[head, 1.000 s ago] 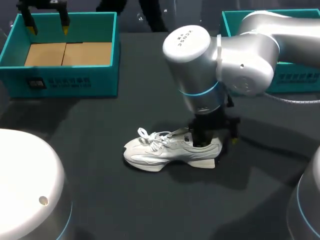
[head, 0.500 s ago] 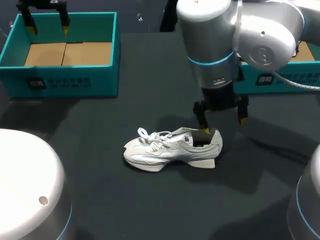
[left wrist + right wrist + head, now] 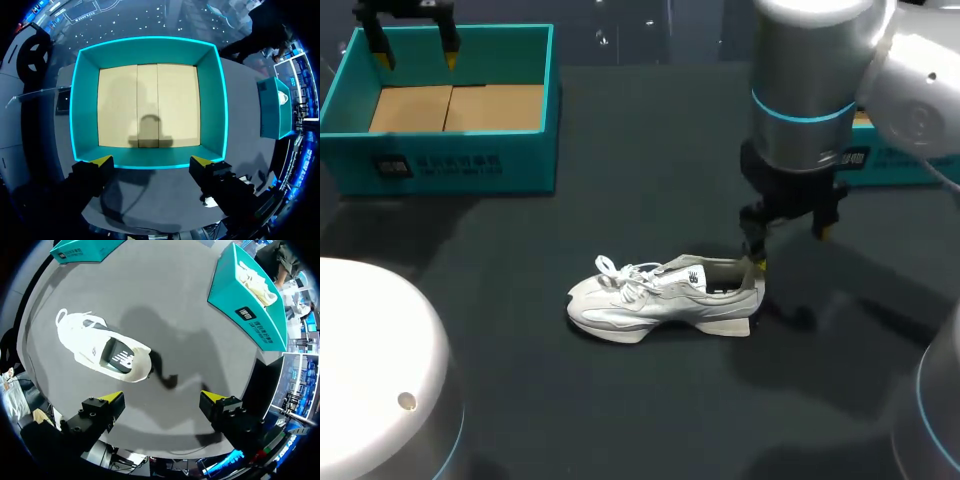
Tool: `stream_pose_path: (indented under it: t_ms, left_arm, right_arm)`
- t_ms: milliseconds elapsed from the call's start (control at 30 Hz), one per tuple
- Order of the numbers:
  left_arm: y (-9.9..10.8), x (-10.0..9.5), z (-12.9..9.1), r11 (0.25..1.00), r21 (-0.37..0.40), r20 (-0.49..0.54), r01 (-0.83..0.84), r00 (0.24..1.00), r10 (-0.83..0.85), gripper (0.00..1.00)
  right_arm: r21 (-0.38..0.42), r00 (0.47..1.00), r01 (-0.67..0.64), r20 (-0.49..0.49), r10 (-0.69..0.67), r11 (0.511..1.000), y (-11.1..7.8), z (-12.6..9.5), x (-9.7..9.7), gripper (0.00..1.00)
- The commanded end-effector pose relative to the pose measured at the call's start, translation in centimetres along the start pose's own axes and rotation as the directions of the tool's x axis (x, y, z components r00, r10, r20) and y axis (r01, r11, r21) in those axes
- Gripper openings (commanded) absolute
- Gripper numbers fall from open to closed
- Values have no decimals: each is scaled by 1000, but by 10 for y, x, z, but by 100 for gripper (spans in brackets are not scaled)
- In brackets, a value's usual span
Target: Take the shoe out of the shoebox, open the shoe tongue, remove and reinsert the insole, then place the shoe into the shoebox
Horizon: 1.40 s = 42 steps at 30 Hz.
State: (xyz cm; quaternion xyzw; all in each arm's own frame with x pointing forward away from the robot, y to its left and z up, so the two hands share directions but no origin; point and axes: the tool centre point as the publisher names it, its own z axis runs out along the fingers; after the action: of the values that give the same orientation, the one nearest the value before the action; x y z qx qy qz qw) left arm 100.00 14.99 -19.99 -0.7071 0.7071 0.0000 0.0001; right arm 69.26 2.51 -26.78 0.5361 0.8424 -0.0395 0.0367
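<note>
Hovering spread and empty just by the heel of the white lace-up sneaker (image 3: 660, 298), which sits on the dark table (image 3: 620, 420) well apart from the teal cardboard shoebox (image 3: 450, 160), right claw (image 3: 788, 248) rises away, leaving the dark flat insole (image 3: 119, 357) in place. Best drop one finger inside the heel opening and pinch the insole's rear edge only, not the collar. Left claw (image 3: 150, 161) hangs spread and empty over the shoebox.
</note>
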Motion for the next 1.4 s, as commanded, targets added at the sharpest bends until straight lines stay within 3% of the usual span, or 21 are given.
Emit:
stream_pose_path:
  t_ms: [33, 167, 367, 567, 1133, 1400]
  left_arm:
    - [0, 0, 0, 1000, 0, 0, 0, 1000, 0, 100]
    - [0, 0, 0, 1000, 0, 0, 0, 1000, 0, 100]
    - [0, 0, 0, 1000, 0, 0, 0, 1000, 0, 100]
    - [0, 0, 0, 1000, 0, 0, 0, 1000, 0, 100]
    - [0, 0, 0, 1000, 0, 0, 0, 1000, 0, 100]
    - [0, 0, 0, 1000, 0, 0, 0, 1000, 0, 100]
  right_arm:
    - [-33, 996, -1, -85, -2, 999, -6, 2, -6, 100]
    - [-33, 996, -1, -85, -2, 999, -6, 2, -6, 100]
    - [-322, 941, 149, -243, -234, 935, -7, -5, -12, 100]
    - [-481, 868, 246, -277, -412, 841, -11, -3, -18, 100]
    - [-565, 802, 353, -228, -552, 746, -13, -1, -26, 100]
    - [-565, 802, 353, -228, -552, 746, -13, -1, -26, 100]
